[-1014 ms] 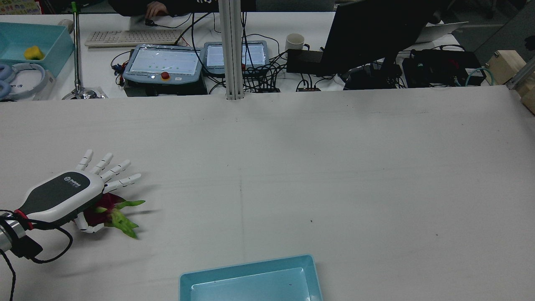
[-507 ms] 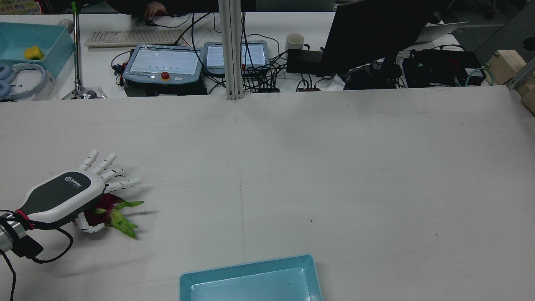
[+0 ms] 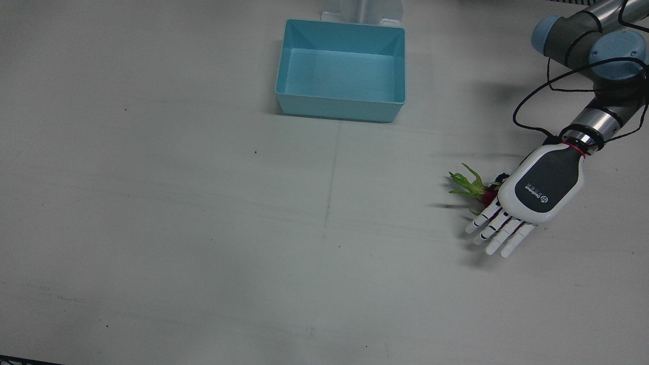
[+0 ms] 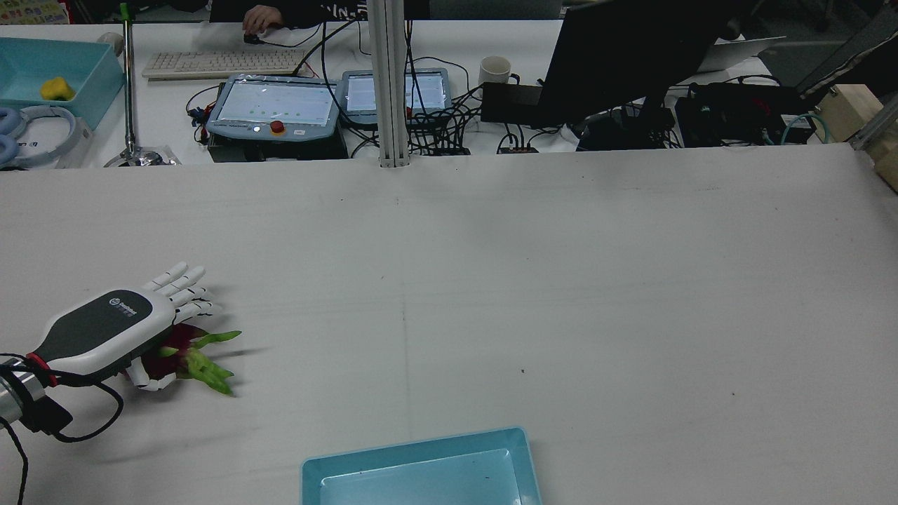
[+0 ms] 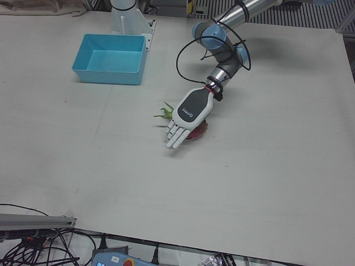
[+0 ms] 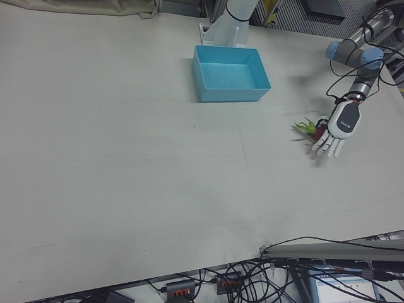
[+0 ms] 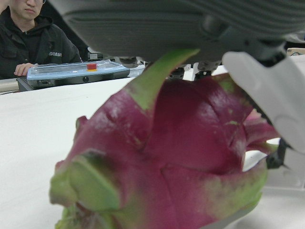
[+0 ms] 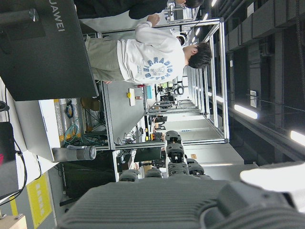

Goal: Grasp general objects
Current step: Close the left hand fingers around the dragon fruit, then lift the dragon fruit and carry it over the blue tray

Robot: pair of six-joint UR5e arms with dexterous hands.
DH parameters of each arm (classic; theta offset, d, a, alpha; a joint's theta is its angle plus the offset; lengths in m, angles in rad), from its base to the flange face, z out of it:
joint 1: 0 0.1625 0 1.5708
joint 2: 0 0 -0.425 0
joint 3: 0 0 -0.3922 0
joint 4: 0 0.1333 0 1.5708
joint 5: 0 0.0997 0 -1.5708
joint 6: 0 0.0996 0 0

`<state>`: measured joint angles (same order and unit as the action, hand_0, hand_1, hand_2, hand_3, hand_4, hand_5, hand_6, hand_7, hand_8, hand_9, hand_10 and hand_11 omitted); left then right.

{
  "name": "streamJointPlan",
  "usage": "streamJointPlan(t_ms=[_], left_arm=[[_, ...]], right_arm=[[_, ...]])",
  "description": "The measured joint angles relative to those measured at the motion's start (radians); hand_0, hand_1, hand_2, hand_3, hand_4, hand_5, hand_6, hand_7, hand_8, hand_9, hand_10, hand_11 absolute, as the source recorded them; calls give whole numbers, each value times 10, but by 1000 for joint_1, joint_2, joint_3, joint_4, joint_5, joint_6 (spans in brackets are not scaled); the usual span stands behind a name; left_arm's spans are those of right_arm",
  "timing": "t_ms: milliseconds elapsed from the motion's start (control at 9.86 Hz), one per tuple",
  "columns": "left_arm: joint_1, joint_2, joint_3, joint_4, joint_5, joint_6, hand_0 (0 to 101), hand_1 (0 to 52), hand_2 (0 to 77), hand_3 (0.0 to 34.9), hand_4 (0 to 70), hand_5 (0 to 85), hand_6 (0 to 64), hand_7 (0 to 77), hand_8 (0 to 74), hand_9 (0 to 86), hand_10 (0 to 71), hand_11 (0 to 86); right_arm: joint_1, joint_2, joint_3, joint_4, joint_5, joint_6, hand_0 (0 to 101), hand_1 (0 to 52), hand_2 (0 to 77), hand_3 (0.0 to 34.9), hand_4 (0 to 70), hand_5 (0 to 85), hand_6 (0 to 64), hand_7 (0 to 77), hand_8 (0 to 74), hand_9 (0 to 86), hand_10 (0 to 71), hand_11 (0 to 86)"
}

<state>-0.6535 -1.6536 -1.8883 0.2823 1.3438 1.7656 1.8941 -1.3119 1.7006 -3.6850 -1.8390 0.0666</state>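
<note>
A dragon fruit [image 3: 474, 186], magenta with green leafy tips, lies on the white table on the robot's left side. It also shows in the rear view [image 4: 189, 356] and fills the left hand view [image 7: 181, 157]. My left hand [image 3: 540, 185] is palm-down right over it, covering most of the fruit, with its fingers [image 3: 499, 230] stretched past it and bent down a little, not closed on it. The thumb [image 7: 274, 95] sits by the fruit's side. My right hand [image 8: 157, 205] shows as a grey palm edge with fingers and a white thumb in its own view, aimed up at the room.
A light-blue bin [image 3: 339, 107] stands at the robot's side of the table near the middle, also in the rear view [image 4: 414, 449]. Beyond the table's far edge are teach pendants [image 4: 273, 105], a keyboard, cables and a monitor.
The left hand's fingers were spread wide and are now drawn together and bent downward over the fruit. The hand and the fruit have barely shifted.
</note>
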Motion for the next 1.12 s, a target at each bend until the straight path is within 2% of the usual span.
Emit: streamJointPlan(t_ms=[101, 203, 304, 406, 507, 609, 710, 812, 913, 1014, 1116], left_arm=[[0, 0, 0, -1, 0, 0, 591, 0, 458, 0, 82, 169, 65, 256, 44, 11, 11, 11], [0, 0, 0, -4, 0, 0, 596, 0, 431, 0, 82, 131, 109, 251, 109, 11, 11, 11], [0, 0, 0, -9, 0, 0, 596, 0, 431, 0, 82, 131, 109, 251, 109, 11, 11, 11], [-1, 0, -1, -12, 0, 0, 599, 0, 420, 0, 65, 104, 153, 322, 169, 76, 11, 11], [-1, 0, -1, -14, 0, -1, 599, 0, 415, 0, 44, 104, 169, 355, 196, 120, 11, 11], [-1, 0, 0, -16, 0, -1, 603, 0, 415, 0, 49, 104, 185, 371, 218, 147, 11, 11], [-1, 0, 0, -18, 0, 0, 606, 0, 415, 0, 49, 109, 218, 404, 251, 191, 44, 11], [-1, 0, 2, -20, 0, 0, 606, 0, 415, 0, 49, 109, 218, 404, 251, 191, 44, 11], [-1, 0, 3, -22, -1, 0, 603, 0, 415, 0, 142, 164, 371, 535, 382, 349, 284, 180], [-1, 0, 4, -24, -1, 0, 603, 0, 415, 0, 142, 164, 371, 535, 382, 349, 284, 180], [-1, 0, 4, -25, -1, 0, 597, 0, 415, 0, 218, 196, 420, 573, 431, 425, 338, 305]], right_arm=[[0, 0, 0, 0, 0, 0, 0, 54, 16, 0, 0, 5, 0, 0, 0, 5, 0, 5], [0, 0, 0, 0, 0, 0, 0, 54, 16, 0, 0, 5, 0, 0, 0, 5, 0, 5], [0, 0, 0, 0, 0, 0, 0, 54, 16, 0, 0, 5, 0, 0, 0, 5, 0, 5], [0, 0, 0, 0, 0, 0, 0, 54, 16, 0, 0, 5, 0, 0, 0, 5, 0, 5], [0, 0, 0, 0, 0, 0, 0, 54, 16, 0, 0, 5, 0, 0, 0, 5, 0, 5], [0, 0, 0, 0, 0, 0, 0, 54, 16, 0, 0, 5, 0, 0, 0, 5, 0, 5], [0, 0, 0, 0, 0, 0, 0, 54, 16, 0, 0, 5, 0, 0, 0, 5, 0, 5], [0, 0, 0, 0, 0, 0, 0, 54, 16, 0, 0, 11, 0, 0, 0, 5, 0, 5], [0, 0, 0, 0, 0, 0, 0, 54, 16, 0, 0, 11, 0, 0, 0, 11, 0, 5], [0, 0, 0, 0, 0, 0, 0, 54, 16, 0, 0, 11, 0, 0, 0, 11, 0, 5], [0, 0, 0, 0, 0, 0, 0, 54, 16, 0, 0, 11, 0, 0, 0, 5, 0, 5]])
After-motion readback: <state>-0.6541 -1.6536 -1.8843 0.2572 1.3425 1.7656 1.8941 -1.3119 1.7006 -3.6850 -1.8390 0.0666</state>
